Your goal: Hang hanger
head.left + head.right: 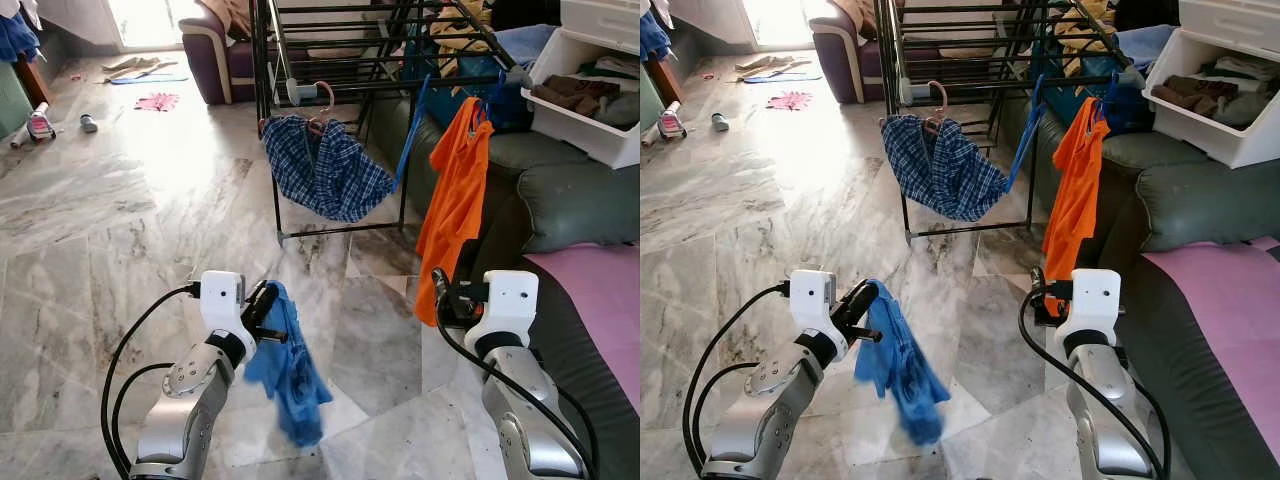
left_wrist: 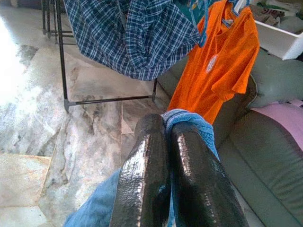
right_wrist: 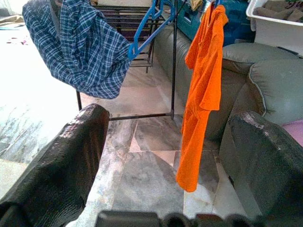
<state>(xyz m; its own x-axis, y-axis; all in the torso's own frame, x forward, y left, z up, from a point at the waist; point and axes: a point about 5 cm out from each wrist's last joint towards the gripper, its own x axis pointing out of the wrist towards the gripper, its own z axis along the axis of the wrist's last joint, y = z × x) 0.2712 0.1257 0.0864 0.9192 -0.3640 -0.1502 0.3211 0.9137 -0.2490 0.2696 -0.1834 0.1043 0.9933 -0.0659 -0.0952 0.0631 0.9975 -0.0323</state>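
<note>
Nearest the head camera, on the robot's left, the left claw (image 1: 262, 305) is clamped tight on a fold of a blue garment (image 1: 290, 375), which droops below the fingers (image 2: 156, 175) in a loose, crumpled hang above the marble floor (image 1: 120, 200); whether a hanger sits inside the cloth cannot be made out. Soft and light, it will swing and slide with any quick motion, so I judge the pinch near the top edge is sound, but a firmer hold would come at the collar or at a hook if there is one. Further ahead stands the black drying rack (image 1: 300, 60), and from its rail a blue plaid shirt (image 1: 325, 165) sags on a pink hanger (image 1: 322, 100). Just beside it an empty blue hanger (image 1: 412, 125) slants down from the rail; thin, stiff plastic, it should weigh little and is best taken by the neck just under the hook, since the smooth arms could slip between the fingers. Right of that an orange T-shirt (image 1: 455, 205) hangs long from another blue hanger, in front of a dark green sofa (image 1: 575, 200) that carries a white storage bin (image 1: 590, 100) of folded clothes. Closest on the right, the right claw (image 1: 440, 295) is raised with its fingers (image 3: 61, 170) spread wide and nothing between them, pointed toward the rack and the orange shirt.
</note>
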